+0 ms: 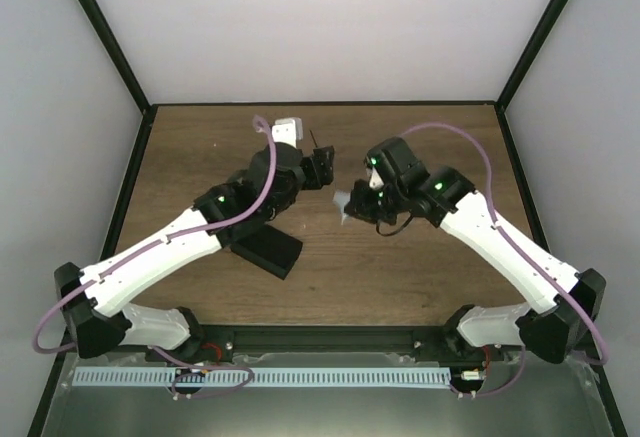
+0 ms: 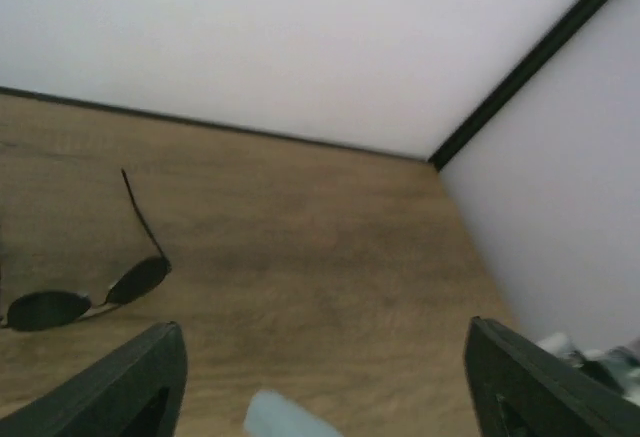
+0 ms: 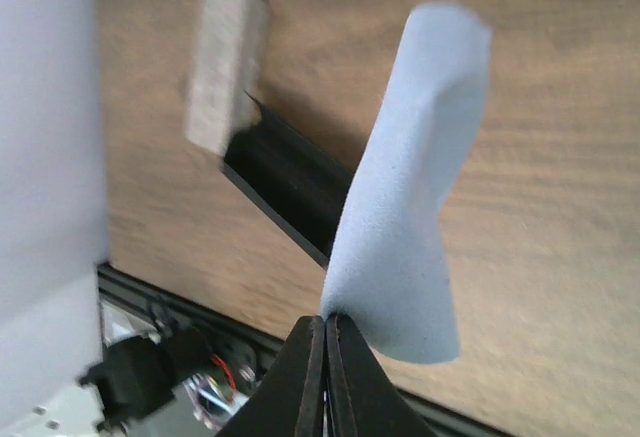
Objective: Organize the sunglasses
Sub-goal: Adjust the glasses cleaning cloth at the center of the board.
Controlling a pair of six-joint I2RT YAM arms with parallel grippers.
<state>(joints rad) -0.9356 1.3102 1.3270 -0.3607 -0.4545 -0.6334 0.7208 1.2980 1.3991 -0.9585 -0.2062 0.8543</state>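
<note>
Judging by the cloth clamped in the right gripper, wiping is presumed still to come; the sunglasses near the spread, empty left gripper must be grasped next.

Light: bright, even, diffuse; shadows faint. My wrist views soft: pale block upper left smeared, blue cloth fuzzy, my left fingers defocused.
</note>
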